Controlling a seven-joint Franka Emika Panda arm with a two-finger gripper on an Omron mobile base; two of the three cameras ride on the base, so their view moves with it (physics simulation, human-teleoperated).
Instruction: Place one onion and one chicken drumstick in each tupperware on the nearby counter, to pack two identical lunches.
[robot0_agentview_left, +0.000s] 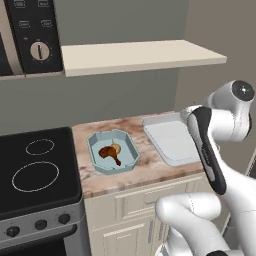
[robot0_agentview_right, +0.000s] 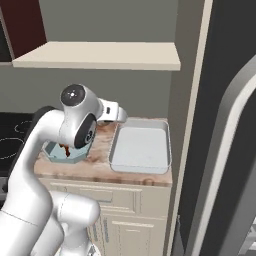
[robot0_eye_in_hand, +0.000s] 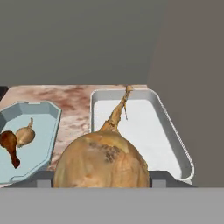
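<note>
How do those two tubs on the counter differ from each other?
The light-blue tub is small and octagonal; the grey-white tub is larger and rounded-rectangular. The blue one already holds a chicken drumstick and a small onion; the grey-white one has nothing in it. The blue one sits nearer the stovetop. Both are shallow, open and flat on the marbled counter.

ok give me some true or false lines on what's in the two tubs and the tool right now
1. The blue tub holds a drumstick and an onion. True.
2. The grey tub already holds a drumstick. False: nothing lies in it.
3. The tool grips an onion. True.
4. The blue tub sits on the stovetop. False: it sits on the counter, beside the stovetop.
5. The grey tub lies between the stovetop and the blue tub. False: the blue tub is between.
</note>
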